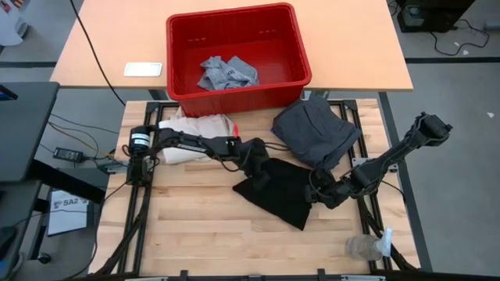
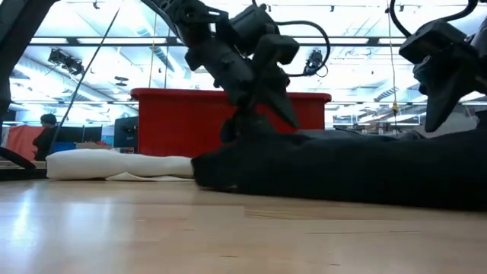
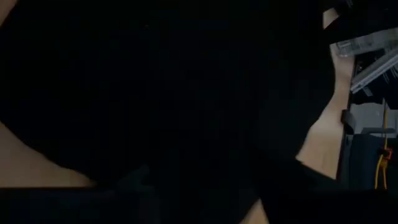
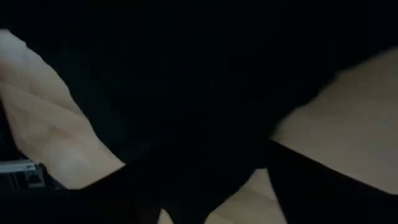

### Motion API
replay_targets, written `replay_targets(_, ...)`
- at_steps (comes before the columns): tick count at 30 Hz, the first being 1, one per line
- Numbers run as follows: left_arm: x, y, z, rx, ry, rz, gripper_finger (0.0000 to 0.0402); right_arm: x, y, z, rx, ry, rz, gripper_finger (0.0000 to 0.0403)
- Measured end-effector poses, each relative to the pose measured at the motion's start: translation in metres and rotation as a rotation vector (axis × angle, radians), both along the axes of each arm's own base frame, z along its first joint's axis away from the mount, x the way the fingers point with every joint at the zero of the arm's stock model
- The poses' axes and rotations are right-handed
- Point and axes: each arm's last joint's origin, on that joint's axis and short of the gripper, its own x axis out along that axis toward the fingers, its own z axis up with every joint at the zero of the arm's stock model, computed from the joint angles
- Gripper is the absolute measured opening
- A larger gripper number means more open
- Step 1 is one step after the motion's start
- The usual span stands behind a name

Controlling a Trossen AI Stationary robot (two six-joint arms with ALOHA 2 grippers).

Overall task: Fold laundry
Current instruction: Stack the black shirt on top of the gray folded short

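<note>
Moving above one black garment (image 1: 283, 193) | two grippers, spread unclear | garments: three

On my feed: black garment (image 1: 277, 191) mid-table, plain, no pattern. Dark grey garment (image 1: 316, 133) far right, plain too. Light grey T-shirt (image 1: 226, 72) inside bright red bin (image 1: 180, 55). Cream tote bag (image 1: 191, 140) far left. Table (image 1: 203, 226) pale wood, arms dark.

Both dark arms stretched low toward the middle, left pincer (image 1: 262, 173) and right pincer (image 1: 319, 190) angled down and near each other, wrists bent; finger spread hidden.
</note>
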Motion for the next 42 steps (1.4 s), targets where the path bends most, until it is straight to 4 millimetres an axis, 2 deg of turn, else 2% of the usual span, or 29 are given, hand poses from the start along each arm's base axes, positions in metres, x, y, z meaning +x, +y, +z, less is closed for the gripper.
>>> replay_targets(5, -0.011, 0.005, 0.012, -0.018, 0.048, 0.004, 0.0283, -0.008, 0.005, -0.001, 0.075, 0.056, -0.07, 0.0327)
replay_targets(10, -0.023, 0.01, 0.014, 0.038, 0.139, 0.031, 0.0337, -0.011, 0.01, -0.005, 0.078, 0.081, -0.08, 0.0345)
replay_targets(14, -0.02, 0.015, -0.002, 0.047, 0.156, -0.044, 0.0357, -0.009, 0.009, -0.012, 0.046, 0.089, -0.094, 0.0346)
replay_targets(16, -0.018, 0.018, -0.016, -0.003, 0.178, -0.089, 0.0363, -0.006, 0.009, -0.017, 0.03, 0.059, -0.101, 0.0347)
replay_targets(18, -0.012, 0.023, -0.022, -0.047, 0.136, -0.101, 0.0367, -0.004, 0.011, -0.021, 0.022, 0.005, -0.103, 0.0351)
replay_targets(21, -0.005, 0.031, -0.024, -0.085, 0.075, -0.085, 0.037, -0.002, 0.013, -0.033, 0.016, -0.055, -0.102, 0.036)
replay_targets(26, 0.002, 0.039, -0.045, -0.142, 0.068, -0.066, 0.0371, -0.002, 0.011, -0.05, -0.022, -0.029, -0.121, 0.037)
replay_targets(34, 0.009, 0.036, -0.066, -0.207, 0.07, -0.108, 0.0357, 0.002, 0.011, -0.052, -0.039, -0.064, -0.137, 0.0339)
replay_targets(38, 0.016, 0.031, -0.065, -0.199, -0.005, -0.118, 0.0324, 0.005, 0.008, -0.053, -0.035, -0.068, -0.157, 0.0312)
replay_targets(42, 0.023, 0.018, -0.063, -0.14, -0.081, -0.153, 0.0265, 0.01, 0.004, -0.053, -0.029, -0.076, -0.158, 0.0272)
